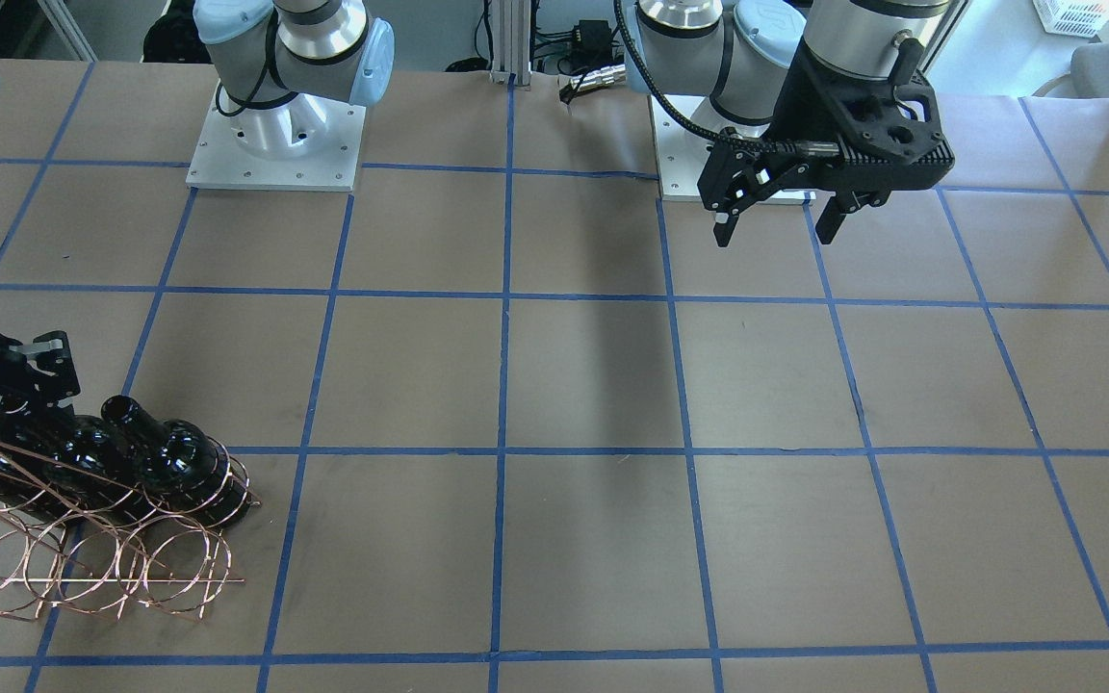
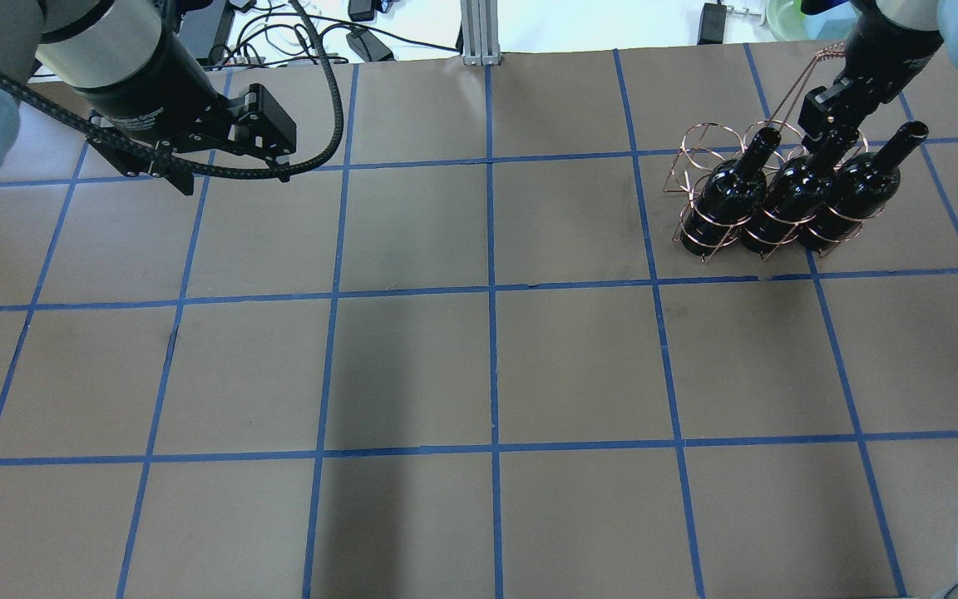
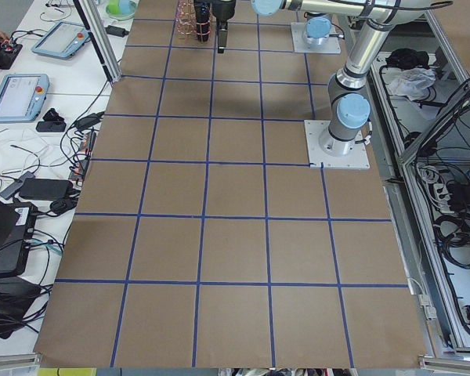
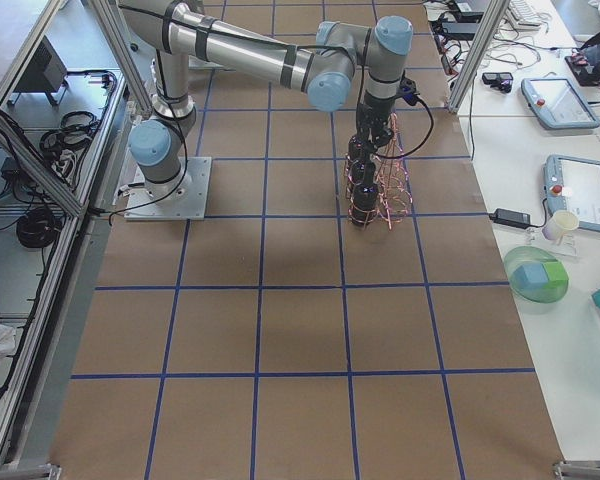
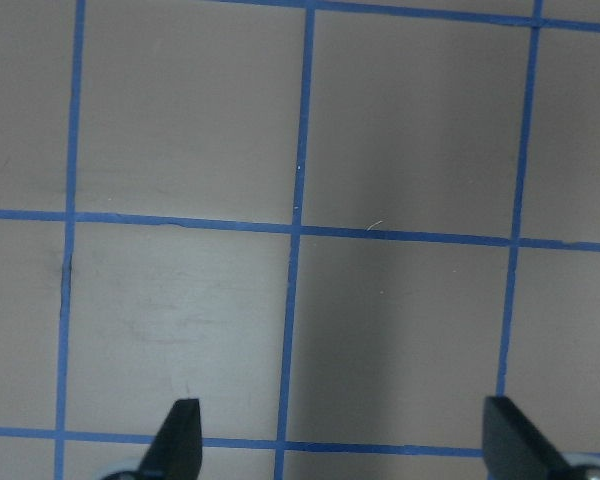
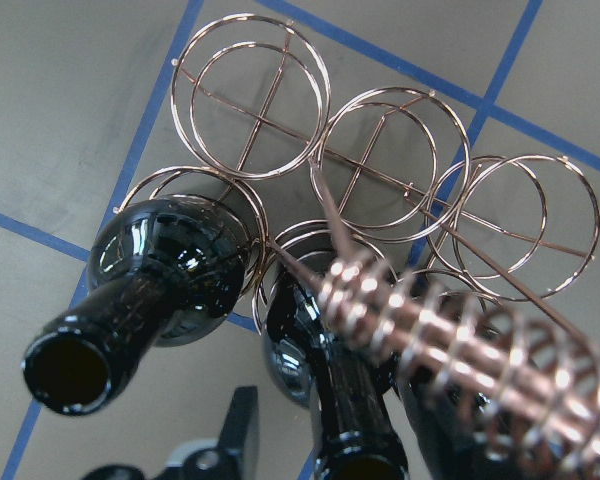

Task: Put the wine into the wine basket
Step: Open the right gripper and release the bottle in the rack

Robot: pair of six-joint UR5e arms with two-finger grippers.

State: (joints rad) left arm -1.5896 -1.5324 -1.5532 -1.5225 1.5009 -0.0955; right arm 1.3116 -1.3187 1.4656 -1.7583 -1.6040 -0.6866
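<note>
1. Left gripper hangs over the table, fingers spread.
2. Right gripper is at the middle wine neck; cannot tell whether it pinches.
3. That wine stands in the wine basket between two other bottles.

**Black wine bottle standing in the copper wire basket, under the right fingers**

The wine is glossy black glass with no label. It stands base down in the middle ring of the wine basket's front row, its open mouth up. Its neck is just beside the one right finger in view, with a strip of worktop showing between them. Two like bottles fill the rings on either side. Beyond the fingers, the basket's back row of three rose-gold rings shows only worktop. Its twisted handle rises beside the wine's neck.
</note>
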